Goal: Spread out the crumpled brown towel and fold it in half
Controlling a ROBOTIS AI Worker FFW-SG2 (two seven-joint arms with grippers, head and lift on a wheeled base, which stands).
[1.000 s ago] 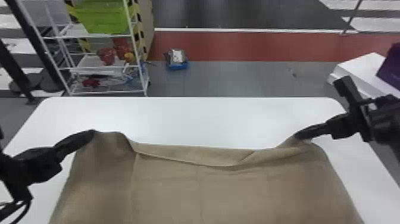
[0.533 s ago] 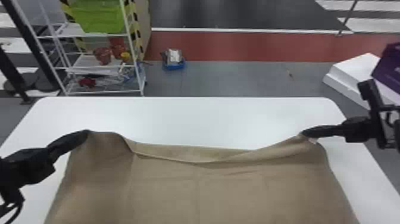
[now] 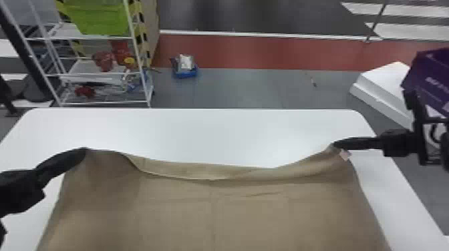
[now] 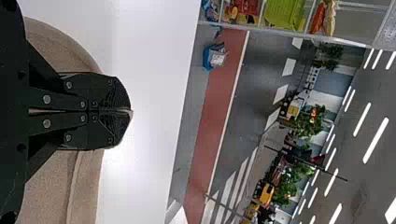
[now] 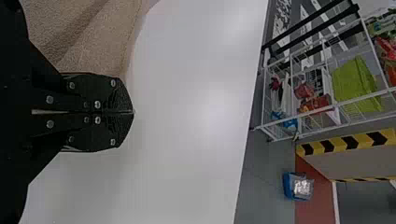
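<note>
So the brown towel (image 3: 213, 217) is spread over the white table (image 3: 217, 133), near edge cut off by the head view. Left gripper (image 3: 84, 151) and right gripper (image 3: 335, 144) are each clamped on a far corner, fingers hiding the pinched bits. Blue container (image 3: 185, 73) on the floor holds a whitish packet (image 3: 185, 62). Left wrist view catches some trees (image 4: 287, 186) too.

one towel (image 3: 213, 213), one table (image 3: 217, 133), one left claw (image 3: 83, 151), one right claw (image 3: 335, 144), one rack (image 3: 66, 31), perhaps two red containers (image 3: 103, 61)
</note>
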